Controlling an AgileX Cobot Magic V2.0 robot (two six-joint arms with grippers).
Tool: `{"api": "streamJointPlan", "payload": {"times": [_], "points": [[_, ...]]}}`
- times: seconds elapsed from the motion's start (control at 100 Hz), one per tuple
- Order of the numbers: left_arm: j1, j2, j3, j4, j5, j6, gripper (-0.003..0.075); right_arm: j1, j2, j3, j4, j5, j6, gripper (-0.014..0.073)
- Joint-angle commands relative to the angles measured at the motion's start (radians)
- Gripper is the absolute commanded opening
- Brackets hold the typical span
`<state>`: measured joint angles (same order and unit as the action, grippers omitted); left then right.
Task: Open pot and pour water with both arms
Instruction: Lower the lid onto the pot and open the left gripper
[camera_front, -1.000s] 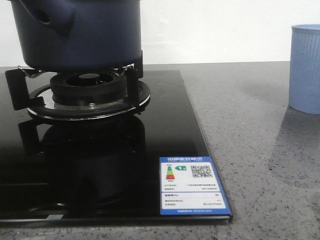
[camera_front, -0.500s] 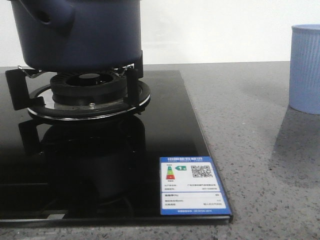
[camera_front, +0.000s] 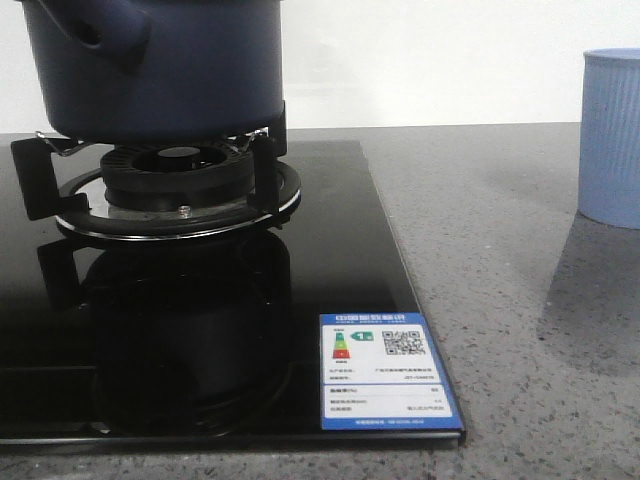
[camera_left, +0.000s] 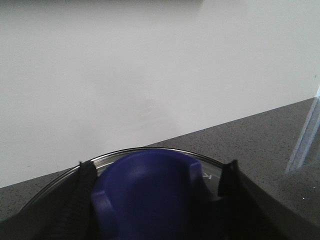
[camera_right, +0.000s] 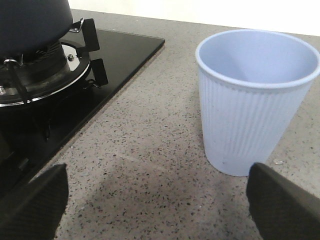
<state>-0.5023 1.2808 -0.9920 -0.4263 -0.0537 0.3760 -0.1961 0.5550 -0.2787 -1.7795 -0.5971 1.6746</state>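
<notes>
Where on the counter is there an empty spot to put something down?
The grey counter is bare between the black stove top and the pale blue cup, and nearer the camera in front of the cup. The burner is taken by the pot. A sticker sits on the stove's near corner.

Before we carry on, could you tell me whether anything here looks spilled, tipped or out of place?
Nothing stands out: the pot sits level on the burner, the cup stands upright, and the counter looks dry.
</notes>
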Motion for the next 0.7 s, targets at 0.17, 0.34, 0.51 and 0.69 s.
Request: {"api": "streamJointPlan", "payload": {"times": [0.17, 0.34, 0.51, 0.69], "points": [[-0.01, -0.009, -0.042, -0.008, -0.115, -0.003, 0.0414, -0.004, -0.002, -0.024, 0.03, 0.006, 0.001, 0.0652], [-0.01, -0.006, -0.042, -0.008, -0.105, -0.005, 0.0414, -0.004, -0.002, -0.024, 0.03, 0.008, 0.001, 0.0652], [-0.01, 0.002, -0.042, -0.008, -0.09, -0.005, 0.0414, -0.004, -0.002, -0.024, 0.03, 0.008, 0.001, 0.0652], [-0.01, 0.005, -0.042, -0.008, -0.09, -0.005, 0.0414, -0.004, -0.002, -0.024, 0.03, 0.008, 0.001, 0.0652]]}}
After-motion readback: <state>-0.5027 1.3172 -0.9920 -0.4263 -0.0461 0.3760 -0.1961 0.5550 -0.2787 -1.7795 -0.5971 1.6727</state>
